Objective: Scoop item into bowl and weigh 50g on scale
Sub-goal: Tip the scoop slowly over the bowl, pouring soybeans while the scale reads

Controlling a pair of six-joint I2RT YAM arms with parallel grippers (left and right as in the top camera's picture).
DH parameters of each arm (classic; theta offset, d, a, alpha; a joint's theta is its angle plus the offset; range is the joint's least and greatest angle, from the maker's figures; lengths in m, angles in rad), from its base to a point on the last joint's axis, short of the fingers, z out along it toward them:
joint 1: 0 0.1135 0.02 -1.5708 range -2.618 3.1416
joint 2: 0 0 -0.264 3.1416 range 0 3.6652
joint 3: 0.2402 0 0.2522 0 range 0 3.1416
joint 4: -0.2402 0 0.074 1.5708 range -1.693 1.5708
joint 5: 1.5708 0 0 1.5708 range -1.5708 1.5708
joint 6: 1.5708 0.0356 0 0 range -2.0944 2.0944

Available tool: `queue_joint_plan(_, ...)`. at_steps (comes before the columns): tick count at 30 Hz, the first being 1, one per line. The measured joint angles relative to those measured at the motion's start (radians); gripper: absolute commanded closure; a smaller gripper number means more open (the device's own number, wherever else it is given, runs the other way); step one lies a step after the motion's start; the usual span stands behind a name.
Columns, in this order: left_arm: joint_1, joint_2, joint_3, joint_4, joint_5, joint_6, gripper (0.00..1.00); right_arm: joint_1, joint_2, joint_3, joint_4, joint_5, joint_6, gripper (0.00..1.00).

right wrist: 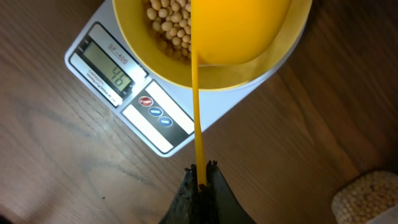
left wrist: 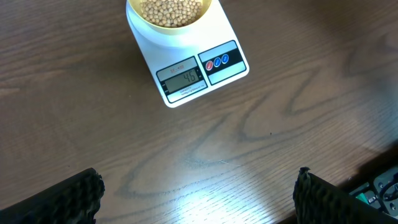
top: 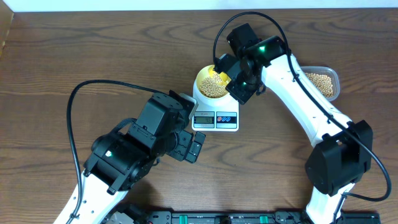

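**Spoon held over the bowl of beans**

The right tool point(right wrist: 200, 173) pinches the yellow spoon point(right wrist: 242, 28) by its handle, over the bowl point(right wrist: 224, 76). The beans point(right wrist: 169, 18) sit in the bowl on the scale point(right wrist: 158, 121). The left tool point(left wrist: 199, 196) hangs wide open above the table point(left wrist: 280, 124).

Your left arm point(top: 118, 155) and right arm point(top: 298, 87) share white links and boxy black joint housings, a thin black cable point(top: 69, 118) arching over each, with a small green light point(top: 262, 48) glowing toward one o'clock.
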Motion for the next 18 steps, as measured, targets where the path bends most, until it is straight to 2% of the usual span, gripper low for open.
queue_joint_plan(9, 0.000, 0.000, 0.000, 0.000, 0.000, 0.000, 0.00, 0.007, 0.000, 0.000, 0.000, 0.004, 0.000, 0.99)
queue_joint_plan(18, 0.000, 0.000, 0.000, 0.000, 0.000, 0.000, 0.00, -0.013, 0.000, 0.000, -0.001, -0.117, 0.010, 0.99)
